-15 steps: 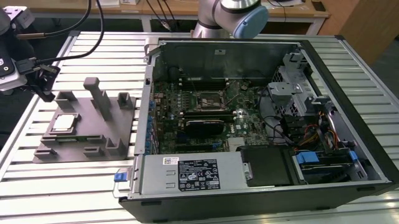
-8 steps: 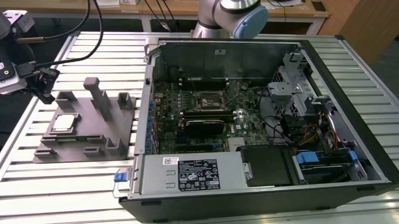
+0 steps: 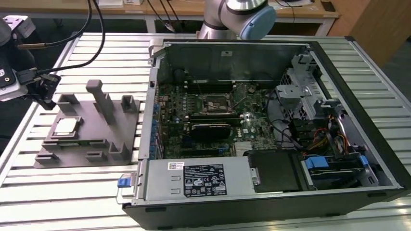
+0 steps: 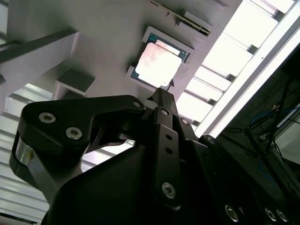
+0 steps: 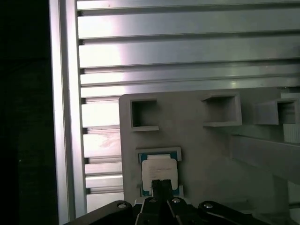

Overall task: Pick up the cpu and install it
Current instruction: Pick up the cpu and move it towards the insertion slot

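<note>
Slatted aluminium table (image 3: 96, 48) seen from above in the exterior view, carrying two main things. Largest is an open black computer case (image 3: 237, 60) lying on its side on the exterior view's right, its green motherboard (image 3: 173, 110) exposed, with a black-framed square socket (image 3: 215, 102) near the board's middle. A grey and blue robot arm (image 3: 237, 19) stands behind the case at the far edge of the table. On the exterior view's left, just beside the case, lies a flat grey fixture plate (image 3: 83, 149) with several upright blocks and square pockets. The black gripper (image 3: 46, 98) hangs over the far left corner of this plate, pointing almost straight down. In both wrist views its fingers (image 4: 164, 122) appear drawn close together, narrowing to a single tip (image 5: 161, 183) with nothing held between them. The cpu (image 3: 66, 126), a small square chip with a silvery-white top and a greenish rim, lies flat in a shallow pocket of the fixture plate, near the gripper. In both wrist views the chip (image 4: 158, 64) (image 5: 160, 171) sits just beyond the tip, and I cannot tell from them whether the tip touches it.
</note>
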Robot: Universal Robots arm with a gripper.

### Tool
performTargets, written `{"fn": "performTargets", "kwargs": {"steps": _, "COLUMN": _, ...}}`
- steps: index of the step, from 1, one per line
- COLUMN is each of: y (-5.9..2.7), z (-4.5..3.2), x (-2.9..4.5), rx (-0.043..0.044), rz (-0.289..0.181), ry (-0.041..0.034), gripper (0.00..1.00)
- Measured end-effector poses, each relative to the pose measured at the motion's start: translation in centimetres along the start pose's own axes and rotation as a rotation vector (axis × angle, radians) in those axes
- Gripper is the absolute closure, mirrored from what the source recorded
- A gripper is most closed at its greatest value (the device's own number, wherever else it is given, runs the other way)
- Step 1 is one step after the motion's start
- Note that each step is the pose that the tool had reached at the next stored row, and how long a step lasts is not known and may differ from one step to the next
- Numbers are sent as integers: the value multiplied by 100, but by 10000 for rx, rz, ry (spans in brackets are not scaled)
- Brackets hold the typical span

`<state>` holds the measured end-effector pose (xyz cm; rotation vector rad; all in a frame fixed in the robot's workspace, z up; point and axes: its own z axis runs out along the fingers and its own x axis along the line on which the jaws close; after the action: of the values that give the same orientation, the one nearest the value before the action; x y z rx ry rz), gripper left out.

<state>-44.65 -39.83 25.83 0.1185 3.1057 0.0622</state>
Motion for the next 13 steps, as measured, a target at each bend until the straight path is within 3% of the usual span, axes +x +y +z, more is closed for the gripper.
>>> {"fn": "performTargets", "kwargs": {"steps": 13, "y": -11, "z": 219, "x": 28, "rx": 1, "rz": 1, "ry": 14, "gripper": 89}}
